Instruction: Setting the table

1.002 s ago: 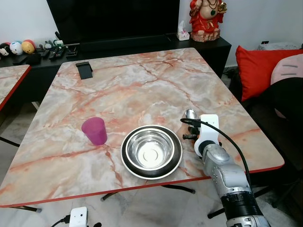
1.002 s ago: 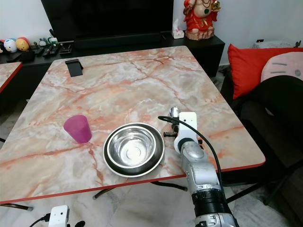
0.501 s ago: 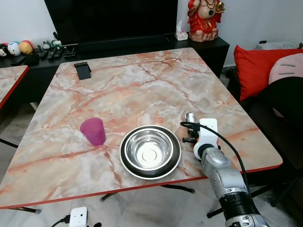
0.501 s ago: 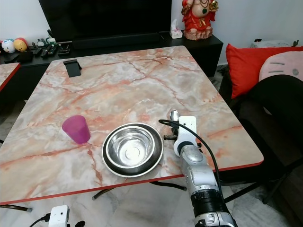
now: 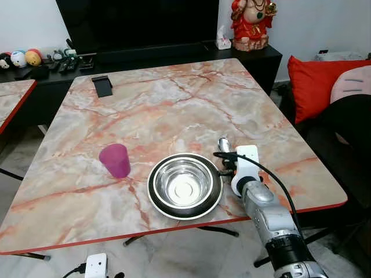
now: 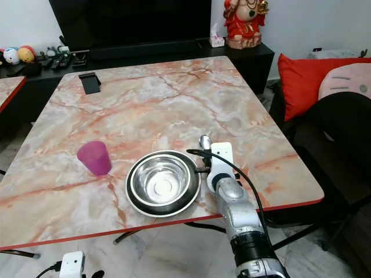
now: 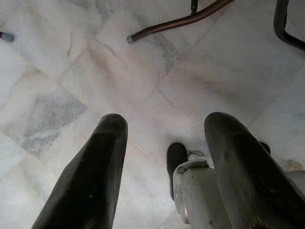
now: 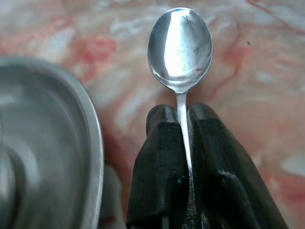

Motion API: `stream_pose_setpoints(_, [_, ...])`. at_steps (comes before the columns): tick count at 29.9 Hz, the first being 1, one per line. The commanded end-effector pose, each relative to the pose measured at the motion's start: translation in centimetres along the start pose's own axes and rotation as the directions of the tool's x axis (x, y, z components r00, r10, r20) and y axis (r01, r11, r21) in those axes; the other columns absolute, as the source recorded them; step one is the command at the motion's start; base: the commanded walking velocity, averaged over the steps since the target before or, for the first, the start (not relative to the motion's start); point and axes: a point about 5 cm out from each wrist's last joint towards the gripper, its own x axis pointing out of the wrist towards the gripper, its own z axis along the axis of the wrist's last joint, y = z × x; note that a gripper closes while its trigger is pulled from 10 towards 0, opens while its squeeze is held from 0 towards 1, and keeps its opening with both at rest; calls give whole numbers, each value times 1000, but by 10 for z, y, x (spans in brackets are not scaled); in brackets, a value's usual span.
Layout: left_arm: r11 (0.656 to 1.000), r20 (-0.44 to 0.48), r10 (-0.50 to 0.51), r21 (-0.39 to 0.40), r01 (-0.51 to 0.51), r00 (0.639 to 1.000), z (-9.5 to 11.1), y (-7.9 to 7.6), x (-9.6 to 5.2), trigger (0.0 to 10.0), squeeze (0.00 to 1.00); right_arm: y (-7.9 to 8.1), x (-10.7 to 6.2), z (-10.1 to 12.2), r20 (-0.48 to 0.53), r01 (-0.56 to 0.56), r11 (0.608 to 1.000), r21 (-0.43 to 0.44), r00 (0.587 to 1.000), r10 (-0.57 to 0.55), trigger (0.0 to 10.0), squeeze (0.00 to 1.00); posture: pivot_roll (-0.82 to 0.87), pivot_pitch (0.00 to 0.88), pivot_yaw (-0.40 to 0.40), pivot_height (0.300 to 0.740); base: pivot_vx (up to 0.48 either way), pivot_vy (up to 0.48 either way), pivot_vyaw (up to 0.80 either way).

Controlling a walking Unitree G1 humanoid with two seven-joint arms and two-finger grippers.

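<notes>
The right hand [image 8: 183, 143] is squeezing a shiny spoon [image 8: 180, 45] by its thin handle, with both black fingers [image 8: 152, 176] pressed tight against it. The round end of the spoon is sticking out past the fingertips and pointing toward the far side of the bench [image 5: 174, 98]. The hand is sitting low over the pink marble top, just beside the right edge of a steel bowl [image 5: 184, 185]. I cannot tell if the spoon is touching the top.

The bowl is resting on a dark plate [image 5: 152, 188] near the front edge of the bench. A purple cup [image 5: 115, 160] is standing upright to the left of the bowl, a little apart from it. A small black stand [image 5: 102, 86] is sitting at the far left corner.

The left hand [image 7: 164, 171] is hanging down over the white tiled floor [image 7: 57, 71], and its two fingers are spread wide apart with nothing between them.

A red cushion [image 5: 319, 78] is lying on a dark seat to the right of the bench.
</notes>
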Motion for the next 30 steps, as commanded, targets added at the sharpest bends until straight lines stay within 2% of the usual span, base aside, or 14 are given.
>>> stream_pose_setpoints(1, [1000, -10, 16, -1, -16, 1000, -2, 4, -1, 10000, 0, 0, -3, -2, -3, 5, 1000, -31, 1000, -5, 10000, 0, -113, 0, 71, 740, 0, 0, 0])
stream_pose_setpoints(11, [1000, -10, 12, 1, -12, 1000, -2, 4, -1, 10000, 0, -7, -12, -16, -26, 33, 999, -42, 999, -34, 10000, 0, -115, 0, 72, 740, 0, 0, 0])
stream_pose_setpoints(30, [1000, -10, 14, 0, -14, 1000, -2, 4, -1, 10000, 0, -2, -11, -12, -17, 29, 999, -25, 999, -30, 10000, 0, -111, 0, 72, 740, 0, 0, 0])
